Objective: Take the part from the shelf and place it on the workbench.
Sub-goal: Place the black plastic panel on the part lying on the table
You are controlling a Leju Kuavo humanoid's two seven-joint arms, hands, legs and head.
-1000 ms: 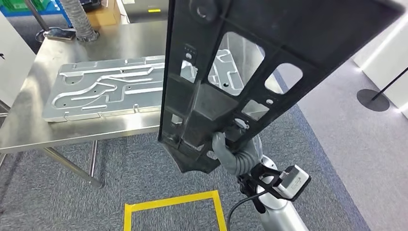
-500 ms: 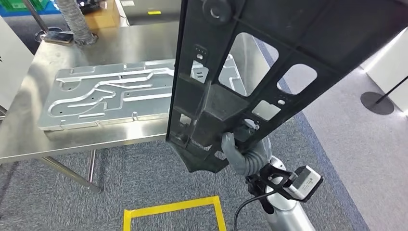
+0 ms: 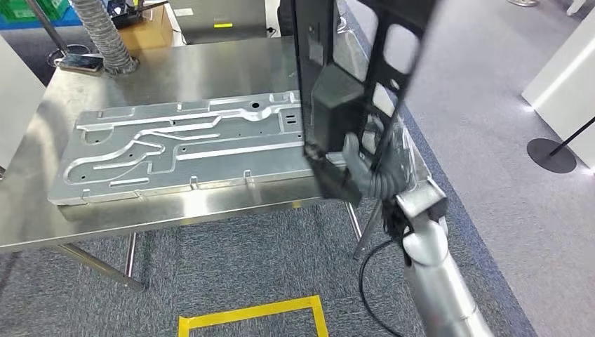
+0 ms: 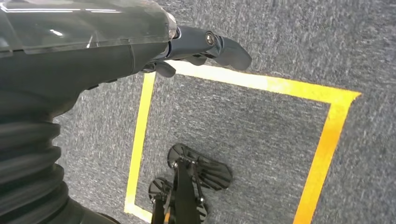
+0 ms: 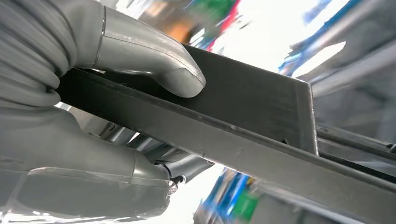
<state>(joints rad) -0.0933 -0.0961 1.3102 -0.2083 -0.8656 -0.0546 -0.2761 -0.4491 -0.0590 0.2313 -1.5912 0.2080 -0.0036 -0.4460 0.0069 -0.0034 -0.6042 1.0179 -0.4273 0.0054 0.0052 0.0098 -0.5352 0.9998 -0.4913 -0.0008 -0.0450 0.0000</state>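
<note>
Right hand grips lower end of black perforated plastic panel, upright at 1 o'clock over stainless steel workbench. Left hand hangs over floor, fingers loosely extended, holding nothing.

Head view: taken from high on the body, facing forward and down over the steel worktop and carpeted floor. Left wrist view: taken close behind the left hand, directed down at the floor, where the yellow tape square seen in the head view is shared. Right wrist view: taken at very close range behind the right hand, where the black frame part is shared with the head view.
</note>
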